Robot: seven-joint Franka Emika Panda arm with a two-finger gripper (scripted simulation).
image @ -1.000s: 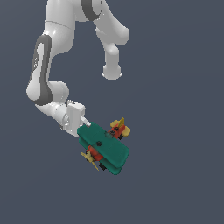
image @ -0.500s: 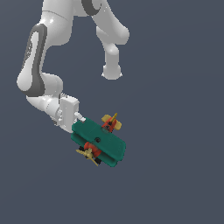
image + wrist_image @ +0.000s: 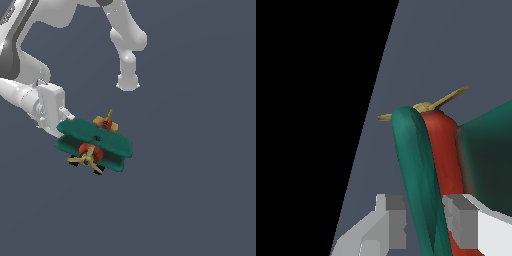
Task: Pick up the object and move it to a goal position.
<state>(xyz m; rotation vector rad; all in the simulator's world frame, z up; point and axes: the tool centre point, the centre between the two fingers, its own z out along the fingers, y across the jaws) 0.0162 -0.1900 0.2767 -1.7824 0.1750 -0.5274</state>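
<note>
The object (image 3: pixel 96 142) is a small toy biplane with two teal-green wings, a red body, a yellow propeller and black wheels. It hangs in the air at the exterior view's left of centre. My gripper (image 3: pixel 64 120) is shut on the end of its upper wing. In the wrist view the teal wing (image 3: pixel 418 170) runs between my two grey fingers (image 3: pixel 391 220), and my gripper (image 3: pixel 426 227) clamps it. The red body (image 3: pixel 443 155) and yellow propeller (image 3: pixel 428 106) lie past the fingers.
The white arm (image 3: pixel 30 65) bends in from the exterior view's upper left, with its base post (image 3: pixel 128 65) behind the plane. A plain grey-blue backdrop fills the scene. A black region fills one side of the wrist view.
The arm has carried the plane toward the exterior view's left and slightly up. The plane has turned, so its propeller now faces the camera more.
</note>
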